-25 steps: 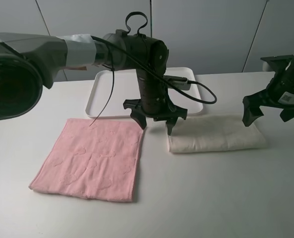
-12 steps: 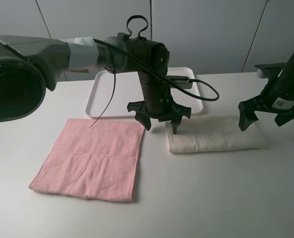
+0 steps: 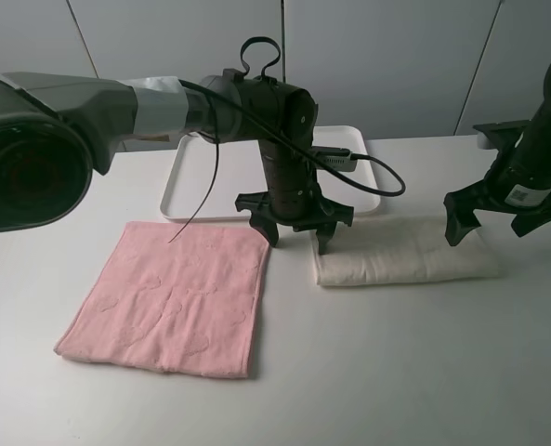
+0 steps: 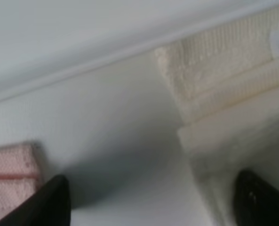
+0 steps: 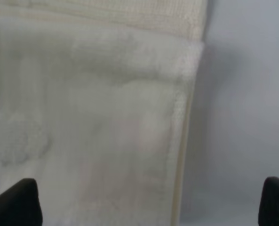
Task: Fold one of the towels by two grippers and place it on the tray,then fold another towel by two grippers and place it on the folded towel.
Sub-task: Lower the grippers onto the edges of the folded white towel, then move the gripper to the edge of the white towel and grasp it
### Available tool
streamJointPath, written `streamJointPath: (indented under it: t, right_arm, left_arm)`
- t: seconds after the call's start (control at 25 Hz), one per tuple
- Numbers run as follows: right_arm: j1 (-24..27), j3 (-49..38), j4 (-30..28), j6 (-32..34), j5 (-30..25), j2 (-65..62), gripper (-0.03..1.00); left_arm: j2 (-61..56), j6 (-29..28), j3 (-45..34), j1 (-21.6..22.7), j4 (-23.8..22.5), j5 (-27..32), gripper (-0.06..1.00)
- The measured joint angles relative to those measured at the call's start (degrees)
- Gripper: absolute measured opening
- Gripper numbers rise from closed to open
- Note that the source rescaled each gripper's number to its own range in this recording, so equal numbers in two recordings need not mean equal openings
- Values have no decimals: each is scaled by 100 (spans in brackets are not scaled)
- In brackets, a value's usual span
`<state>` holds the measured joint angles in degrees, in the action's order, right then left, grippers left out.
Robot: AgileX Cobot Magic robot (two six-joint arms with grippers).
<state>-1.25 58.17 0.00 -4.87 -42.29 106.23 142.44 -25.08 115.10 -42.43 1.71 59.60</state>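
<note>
1. Left gripper point(image 3: 296, 237) hangs with jaws wide apart, holding nothing, above the near-left end of the white towel point(image 3: 400, 263).
2. Right gripper point(image 3: 487, 225) is spread too and empty, over that towel's right end.
3. The white towel lies as a folded strip right of the table's point(image 3: 396, 372) middle, just in front of the tray point(image 3: 187, 177) at the far edge.
4. The pink towel point(image 3: 173, 297) lies flat toward the front-left corner.
5. Risk: one left finger sits close to the pink towel's corner and could snag it on the way down.
6. Risk: pinching only the top layer would peel the fold open.
7. Risk: uneven lifting would skew the next fold.
</note>
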Motion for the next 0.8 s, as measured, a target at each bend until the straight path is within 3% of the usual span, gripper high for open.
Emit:
streamJointPath:
  t: [0.44,0.8]
  right_arm:
    - [49,118,-128,0,21,316,100]
    - [643,223,242,-65,9,427,100]
  left_arm:
    - [36,44,35,0,0,26,94]
    - [39,228,44,0,11,26,94]
